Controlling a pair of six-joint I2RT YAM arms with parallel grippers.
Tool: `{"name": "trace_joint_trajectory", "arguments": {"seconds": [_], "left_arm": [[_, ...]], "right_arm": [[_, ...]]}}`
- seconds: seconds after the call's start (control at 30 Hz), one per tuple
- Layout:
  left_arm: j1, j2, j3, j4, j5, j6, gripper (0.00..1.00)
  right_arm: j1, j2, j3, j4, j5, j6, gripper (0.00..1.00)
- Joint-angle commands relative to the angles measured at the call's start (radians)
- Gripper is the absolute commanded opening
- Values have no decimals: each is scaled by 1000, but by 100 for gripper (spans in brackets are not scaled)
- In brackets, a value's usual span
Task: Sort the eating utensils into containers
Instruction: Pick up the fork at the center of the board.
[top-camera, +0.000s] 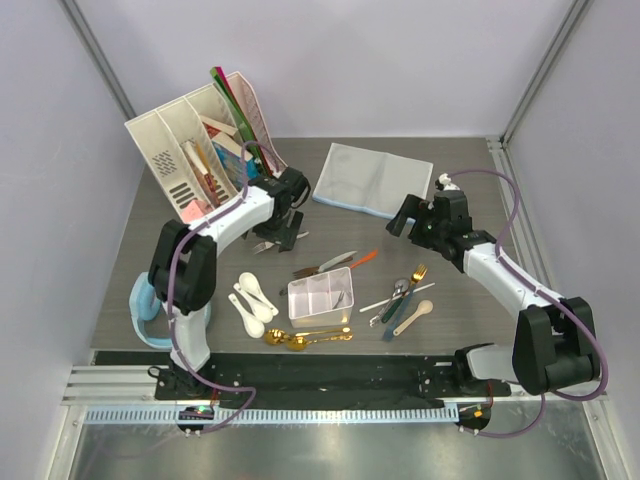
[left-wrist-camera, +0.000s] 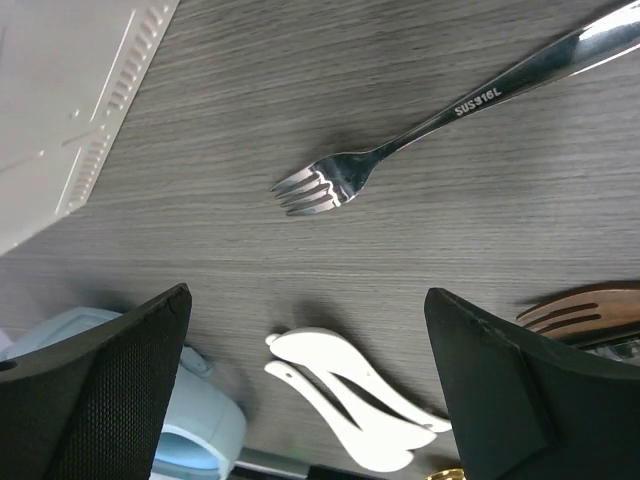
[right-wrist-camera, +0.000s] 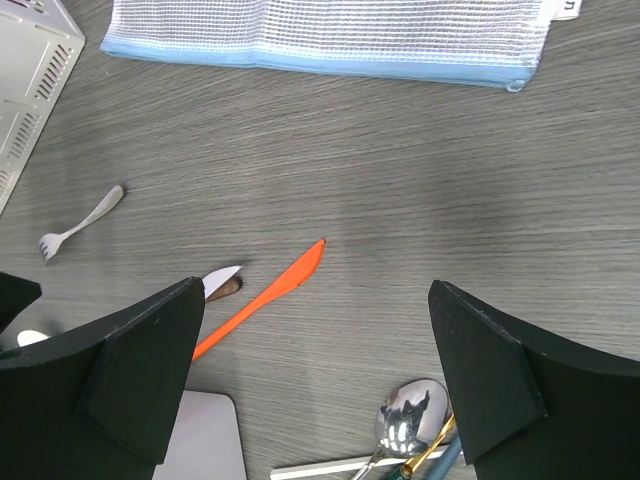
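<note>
At the near edge, locate the gold spoons (top-camera: 300, 338) lying side by side on the table (top-camera: 330, 230), just in front of the container (top-camera: 320, 297). The white soup spoons (top-camera: 252, 300) lie to its left. The wooden spoon (top-camera: 412, 317) lies to its right, beside a loose cluster that includes a gold fork (top-camera: 417, 274). The container stands upright near the table's centre; one of its compartments holds a small silver fork. Just beyond it, note the orange knife (right-wrist-camera: 265, 290), flat on the table. The right gripper (right-wrist-camera: 315, 288) hangs above this knife with its jaws spread wide, holding nothing. The left gripper (left-wrist-camera: 308, 292) is likewise fully spread and empty; a silver fork (left-wrist-camera: 340, 180) lies on the table under it, untouched. Farther back, a mesh pouch (top-camera: 372, 178) lies flat, and a white file rack (top-camera: 185, 150) leans at the rear left
</note>
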Motion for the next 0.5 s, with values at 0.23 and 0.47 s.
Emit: {"name": "trace_joint_trajectory", "arguments": {"seconds": [0.23,0.47], "left_arm": [[-15,157,156,-46,67,246,97],[-19,170,119,38,103,334,97]], "right_arm": [[1,16,-4,44,-62,6,100],[-1,22,4,44,-78,8,100]]}}
